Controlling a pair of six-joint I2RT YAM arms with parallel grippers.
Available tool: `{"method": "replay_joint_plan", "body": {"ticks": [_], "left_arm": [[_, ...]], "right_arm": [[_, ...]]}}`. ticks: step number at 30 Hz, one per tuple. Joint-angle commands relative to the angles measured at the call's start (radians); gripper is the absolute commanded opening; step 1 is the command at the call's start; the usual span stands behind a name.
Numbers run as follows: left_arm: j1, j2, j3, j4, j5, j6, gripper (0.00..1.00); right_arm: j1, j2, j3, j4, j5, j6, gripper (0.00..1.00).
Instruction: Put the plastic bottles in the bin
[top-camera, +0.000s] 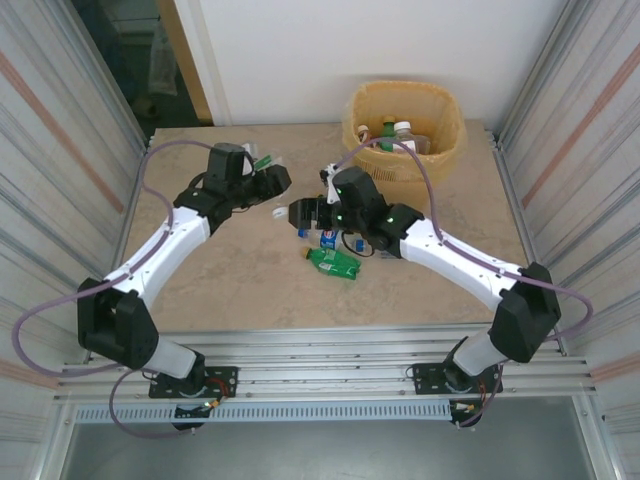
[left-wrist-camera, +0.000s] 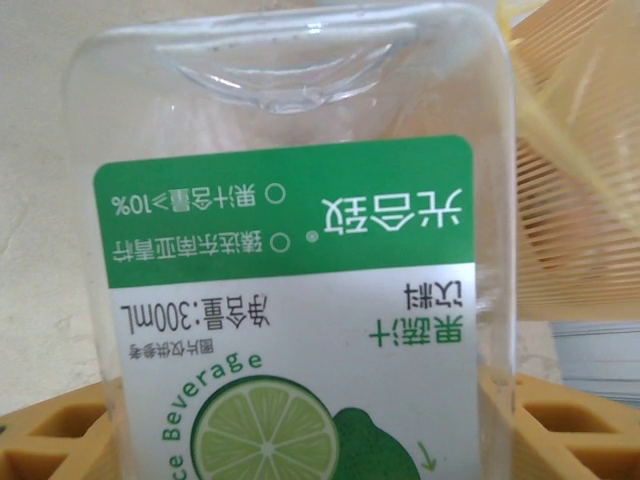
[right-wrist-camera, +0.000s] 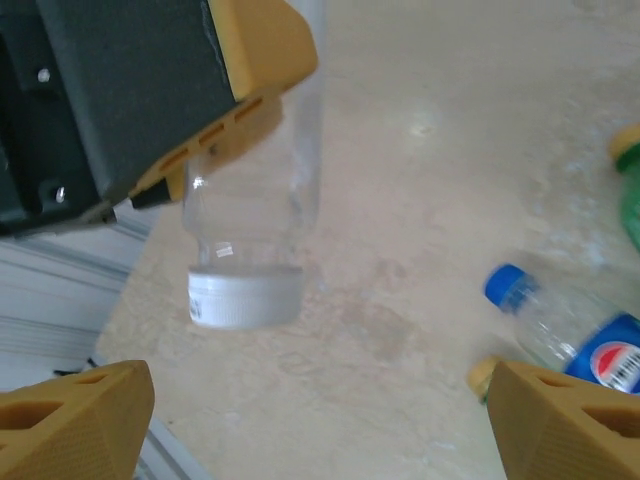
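Observation:
My left gripper (top-camera: 272, 180) is shut on a clear plastic bottle (left-wrist-camera: 300, 250) with a green-and-white lime label, held above the table left of centre. Its white cap (right-wrist-camera: 245, 297) hangs downward in the right wrist view. My right gripper (top-camera: 298, 213) is just to the right of it. Its jaws (right-wrist-camera: 310, 405) stand open with the white cap in view between them. A green bottle (top-camera: 335, 262) and a blue-labelled, blue-capped bottle (right-wrist-camera: 565, 335) lie on the table under the right arm. The yellow-beige lattice bin (top-camera: 445, 140) stands at the back right with a few bottles (top-camera: 402, 135) inside.
Corrugated metal walls (top-camera: 60, 150) close in both sides of the beige table (top-camera: 240, 290). The bin's lattice side (left-wrist-camera: 580, 200) is close on the right in the left wrist view. Bare tabletop lies in front of the left arm.

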Motion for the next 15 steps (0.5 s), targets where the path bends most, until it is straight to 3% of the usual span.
{"method": "replay_joint_plan", "body": {"ticks": [1,7,15], "left_arm": [[0.005,-0.056,-0.026,0.051,0.052,-0.043,0.58],[0.005,-0.087,-0.05,0.065,0.072,-0.062,0.59],[0.005,-0.104,-0.062,0.074,0.072,-0.074,0.59]], "right_arm": [[0.004,0.05,0.067,0.055,-0.085,-0.028,0.79],[0.008,0.131,0.133,0.071,-0.16,-0.038,0.66],[0.026,0.191,0.165,0.057,-0.189,-0.049,0.61]]}}
